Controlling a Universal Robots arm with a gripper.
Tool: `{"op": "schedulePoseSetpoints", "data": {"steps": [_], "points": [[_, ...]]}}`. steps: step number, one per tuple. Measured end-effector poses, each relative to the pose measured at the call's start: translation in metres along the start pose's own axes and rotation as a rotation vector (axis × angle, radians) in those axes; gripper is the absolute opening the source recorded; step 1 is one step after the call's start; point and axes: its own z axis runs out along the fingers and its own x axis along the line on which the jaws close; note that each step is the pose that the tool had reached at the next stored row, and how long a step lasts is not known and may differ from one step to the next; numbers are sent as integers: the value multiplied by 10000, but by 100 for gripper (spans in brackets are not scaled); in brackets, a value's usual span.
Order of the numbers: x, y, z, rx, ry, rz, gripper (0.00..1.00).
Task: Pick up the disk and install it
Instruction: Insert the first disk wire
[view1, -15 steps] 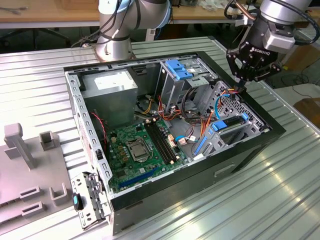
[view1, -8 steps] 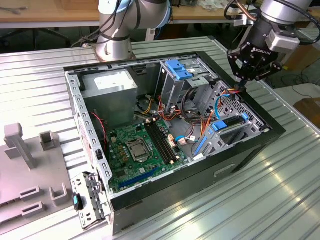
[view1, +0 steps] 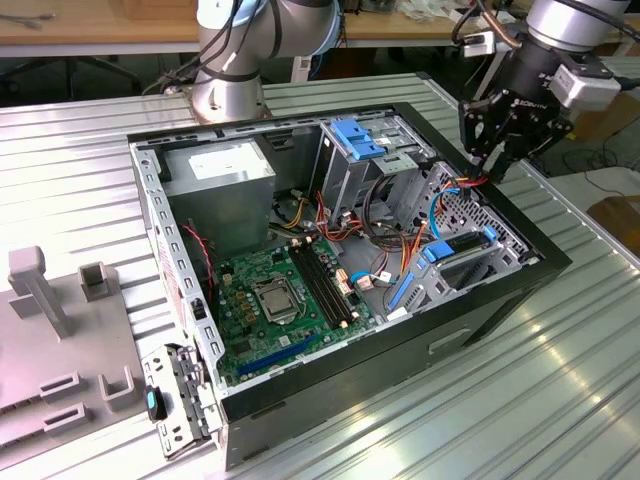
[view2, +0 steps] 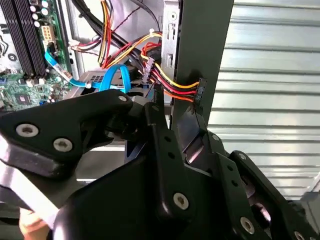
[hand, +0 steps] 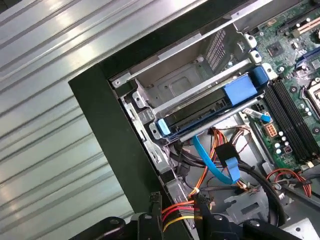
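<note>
The disk (view1: 462, 252), dark grey in its bright blue carrier, lies inside the drive cage at the near right corner of the open computer case (view1: 540, 262). The first wrist view shows the disk (hand: 205, 107) seated between the cage's metal rails, a blue data cable (hand: 215, 167) hanging just beside it. My gripper (view1: 490, 168) hangs above the case's right wall, well away from the disk. Its fingers (hand: 155, 217) are slightly open around a bundle of red, yellow and orange power wires (view2: 172, 87) ending in a black connector (view2: 201, 92), lifted level with the wall's edge.
The motherboard (view1: 270, 300) and power supply (view1: 220, 175) fill the case's left half. Blue-tabbed drive bays (view1: 360, 140) stand at the back. A grey fixture (view1: 60, 330) rests on the ribbed metal table (view1: 560, 400) at the exterior view's left. The arm's base (view1: 230, 60) stands behind the case.
</note>
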Motion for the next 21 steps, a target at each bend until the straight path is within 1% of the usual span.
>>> {"op": "schedulePoseSetpoints", "data": {"steps": [1,2,3,4,6,8,12,13,14,16,19,21], "points": [[20,-10,2,5,24,-400,39],[39,-20,4,33,37,-801,39],[56,-30,5,38,52,-1066,39],[92,-49,8,38,70,-1361,39],[103,-56,9,31,82,-1488,39],[106,-57,9,38,103,-1850,39],[106,-58,15,89,133,-2643,39],[105,-61,19,89,140,-2738,39],[101,-70,24,61,162,-2829,39],[98,-95,31,-13,198,-2883,39],[86,-160,37,-136,247,-2899,39],[85,-172,42,-177,268,-2901,39]]}}
